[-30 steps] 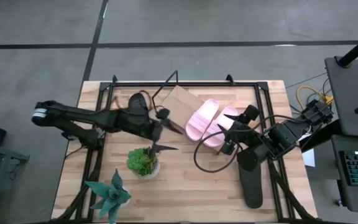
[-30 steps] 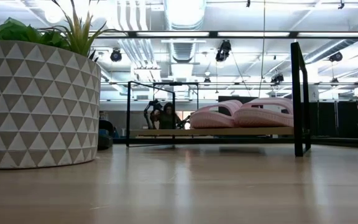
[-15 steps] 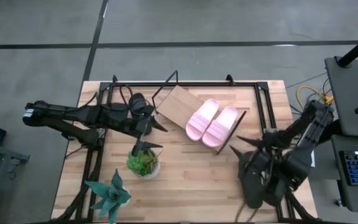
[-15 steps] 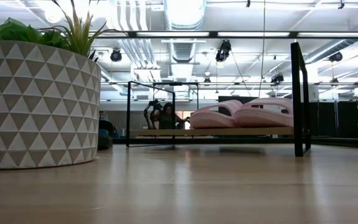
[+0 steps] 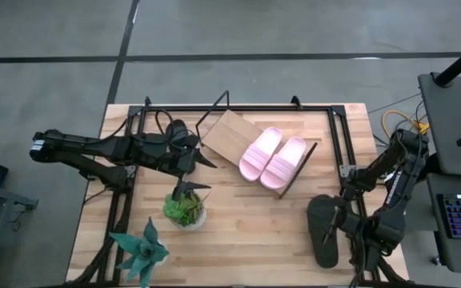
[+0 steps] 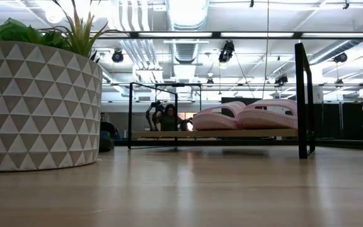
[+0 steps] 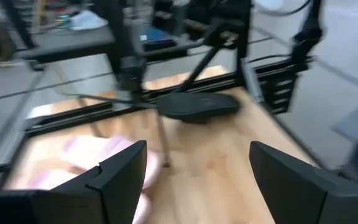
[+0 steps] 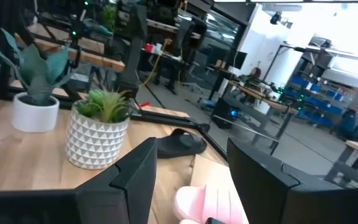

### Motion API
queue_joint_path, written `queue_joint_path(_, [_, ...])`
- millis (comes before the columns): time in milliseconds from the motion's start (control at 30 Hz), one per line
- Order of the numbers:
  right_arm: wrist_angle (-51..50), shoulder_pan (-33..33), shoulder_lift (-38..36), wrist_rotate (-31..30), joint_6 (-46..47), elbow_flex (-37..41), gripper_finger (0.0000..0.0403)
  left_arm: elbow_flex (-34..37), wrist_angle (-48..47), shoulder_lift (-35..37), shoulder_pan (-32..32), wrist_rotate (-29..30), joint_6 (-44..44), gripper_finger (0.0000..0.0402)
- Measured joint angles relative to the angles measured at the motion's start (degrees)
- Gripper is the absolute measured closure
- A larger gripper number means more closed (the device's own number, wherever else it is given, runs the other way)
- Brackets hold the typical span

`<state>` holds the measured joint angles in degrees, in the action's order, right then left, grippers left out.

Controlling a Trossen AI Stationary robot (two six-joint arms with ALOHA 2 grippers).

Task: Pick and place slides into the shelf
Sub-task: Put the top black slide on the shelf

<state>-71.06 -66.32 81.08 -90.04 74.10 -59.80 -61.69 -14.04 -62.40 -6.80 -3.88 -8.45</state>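
Shelf [image 5: 229,138] with 2 pink slides [image 5: 272,157]

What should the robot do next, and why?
Probably lower the open right gripper onto the black slide beside it and close. That slide lies on the table, while two pink slides already sit on the shelf, which has bare board left. The left gripper waits by the shelf.

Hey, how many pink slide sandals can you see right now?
2. One pale pink slide sandal lies on the slanted light-wood shelf board. The second pale pink slide sandal is beside it, nearer the right end. No others show.
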Motion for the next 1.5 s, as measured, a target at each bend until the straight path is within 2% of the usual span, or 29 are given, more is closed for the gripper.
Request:
queue_joint_path(100, [-0.04,0.26,-0.02,0.38,-2.22,-1.82,0.0216,0.00,0.17,-0.14,0.01,4.52,-1.30,0.0134])
queue_joint_path(400, [-0.06,-0.33,-0.02,0.30,-17.06,-11.17,0.0216,-0.11,-0.25,0.63,0.05,5.87,-1.36,0.0134])
queue_joint_path(467, [-0.25,-0.25,-0.12,0.26,-20.29,-12.24,0.0216,-0.11,-0.65,1.21,0.05,10.87,-1.60,0.0134])
queue_joint_path(567, [-0.43,0.38,-0.33,-0.01,-23.80,-13.18,0.0216,-0.39,-1.12,1.71,0.47,25.59,-4.30,0.0134])
queue_joint_path(633, [-0.62,0.73,-0.37,0.00,-25.97,-13.48,0.0216,-1.01,-4.21,2.18,1.57,32.11,-5.36,0.0134])
queue_joint_path(767, [-0.69,1.69,-0.44,-0.01,-30.41,-13.74,0.0216,-1.77,-11.03,2.46,5.64,31.95,-1.96,0.0134])
queue_joint_path(900, [-0.69,3.20,-0.44,0.00,-33.68,-13.74,0.0216,-1.66,-13.55,1.75,10.08,29.28,-0.87,0.0134])
queue_joint_path(1133, [-0.63,5.32,-0.46,0.02,-34.09,-13.74,0.0216,-1.94,-20.46,0.33,17.88,28.00,1.88,0.0134])
queue_joint_path(1500, [-0.69,6.84,-0.48,0.02,-34.31,-13.74,0.0216,-1.73,-37.45,-1.71,23.35,28.84,14.87,0.0134])
